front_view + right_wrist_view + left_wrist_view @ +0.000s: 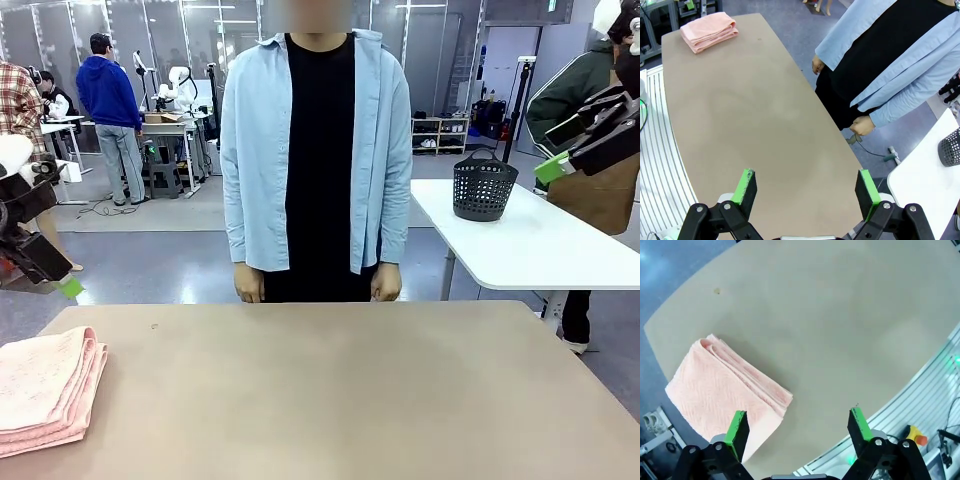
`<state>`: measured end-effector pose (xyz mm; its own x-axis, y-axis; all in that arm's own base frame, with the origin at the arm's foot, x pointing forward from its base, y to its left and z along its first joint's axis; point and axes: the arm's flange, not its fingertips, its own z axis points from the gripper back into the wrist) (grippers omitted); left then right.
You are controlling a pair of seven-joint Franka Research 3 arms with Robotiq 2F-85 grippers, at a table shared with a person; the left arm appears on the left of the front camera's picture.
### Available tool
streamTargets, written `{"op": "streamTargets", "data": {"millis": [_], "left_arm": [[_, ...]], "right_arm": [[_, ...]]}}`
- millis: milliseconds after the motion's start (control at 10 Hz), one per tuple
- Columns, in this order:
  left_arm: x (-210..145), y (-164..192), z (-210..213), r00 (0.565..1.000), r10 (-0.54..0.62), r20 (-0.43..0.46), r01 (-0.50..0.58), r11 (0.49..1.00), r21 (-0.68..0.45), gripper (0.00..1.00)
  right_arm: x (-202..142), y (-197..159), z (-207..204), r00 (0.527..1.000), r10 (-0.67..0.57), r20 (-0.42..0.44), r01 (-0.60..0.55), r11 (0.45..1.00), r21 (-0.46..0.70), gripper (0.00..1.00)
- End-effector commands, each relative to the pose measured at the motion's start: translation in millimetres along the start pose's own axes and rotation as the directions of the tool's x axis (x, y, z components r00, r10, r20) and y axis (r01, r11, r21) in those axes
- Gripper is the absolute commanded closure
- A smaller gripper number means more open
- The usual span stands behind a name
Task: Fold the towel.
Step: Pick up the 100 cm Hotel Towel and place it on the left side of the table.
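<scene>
front view: the towel (45,385) lay at the lower left of the frame, already folded into a thick stack at the left end of the table (330,390). your left gripper (62,280) hung at the left edge just above and behind it, off the table; how far its fingers were spread you could not tell here. your right gripper (560,155) sat high at the upper right, well apart from the towel. the person (315,150) stood at the far edge, hands down.

left wrist view: the towel (725,395) filled the lower left, its long axis running from upper left to lower right, layered edges facing the bare table (840,330). the left gripper (797,427) was spread wide and held nothing; one pad overlapped the towel's near corner in the frame.

right wrist view: the towel (709,31) was small in the upper left, at the far end of the table (755,130). the right gripper (807,192) was spread wide and empty.

judging by this, your left arm was much the nearer, and the fold looked done.
</scene>
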<state>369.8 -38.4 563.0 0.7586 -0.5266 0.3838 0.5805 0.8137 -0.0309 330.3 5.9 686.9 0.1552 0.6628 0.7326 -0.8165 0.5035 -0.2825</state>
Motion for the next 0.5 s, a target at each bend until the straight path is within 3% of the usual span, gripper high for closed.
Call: {"op": "streamTargets", "data": {"millis": [0, 100, 400], "left_arm": [[-12.9, 13.5, -9.4, 0.999, 0.002, 0.043, -0.002, 1.000, 0.004, 0.00], [0.0, 0.0, 0.0, 1.000, 0.000, 0.000, 0.000, 1.000, 0.000, 0.00], [0.0, 0.0, 0.0, 1.000, 0.000, 0.000, 0.000, 1.000, 0.000, 0.00]], "right_arm": [[1.2, 0.6, 0.5, 1.000, -0.007, -0.009, 0.007, 1.000, -0.008, 0.00], [1.2, 0.6, 0.5, 1.000, -0.007, -0.009, 0.007, 1.000, -0.008, 0.00], [1.2, 0.6, 0.5, 1.000, -0.007, -0.009, 0.007, 1.000, -0.008, 0.00]]}}
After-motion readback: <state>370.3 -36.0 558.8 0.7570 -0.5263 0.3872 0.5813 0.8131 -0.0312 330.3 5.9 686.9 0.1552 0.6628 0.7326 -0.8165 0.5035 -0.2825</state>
